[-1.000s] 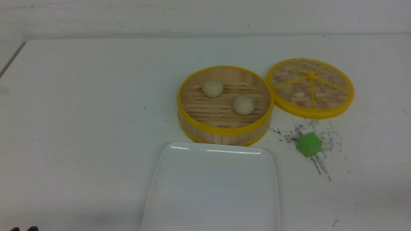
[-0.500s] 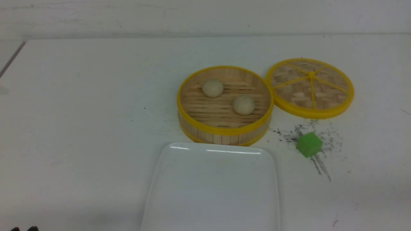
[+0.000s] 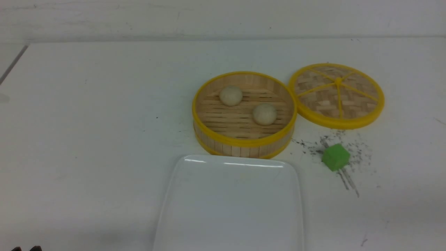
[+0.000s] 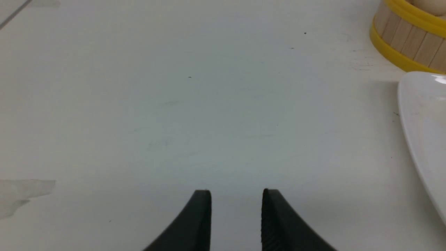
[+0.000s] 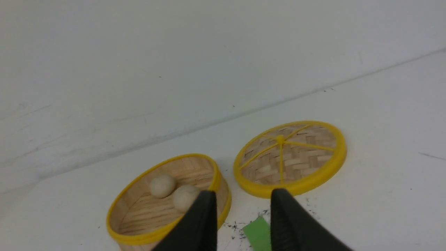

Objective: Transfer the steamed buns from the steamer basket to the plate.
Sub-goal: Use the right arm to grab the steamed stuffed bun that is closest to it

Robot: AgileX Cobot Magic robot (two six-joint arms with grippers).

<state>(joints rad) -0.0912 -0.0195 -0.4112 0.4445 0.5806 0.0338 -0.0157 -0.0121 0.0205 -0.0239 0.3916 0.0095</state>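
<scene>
Right, wide view first: the bench [image 3: 87,122] runs back to a pale wall [image 3: 223,17], and its whole left side is open room. Things crowd right of centre. The basket [image 3: 240,148] sits mid-bench with its woven lid [image 3: 337,94] lying flat just beside it on the right, rims close together. The plate [image 3: 230,209] lies just in front of the basket, its near end running off the bottom of the front view; whether plate and basket touch, I can't tell. A green cube [image 3: 335,157] stands to the right of the plate among dark specks [image 3: 352,153], in front of the lid.

Both buns are in the basket, one [image 3: 230,95] towards the back left, the other [image 3: 264,114] nearer the right, apart from each other.

The left pincer [image 4: 236,195] hangs low over bare bench well to the left of basket and plate, fingers parted with a clear gap and nothing between them. The right pincer [image 5: 243,195] is also parted and holds nothing, hanging well back on the cube's side, looking past it to the basket and lid.

Against the earlier frames, nothing has shifted: buns, basket, lid and cube all sit as before.
</scene>
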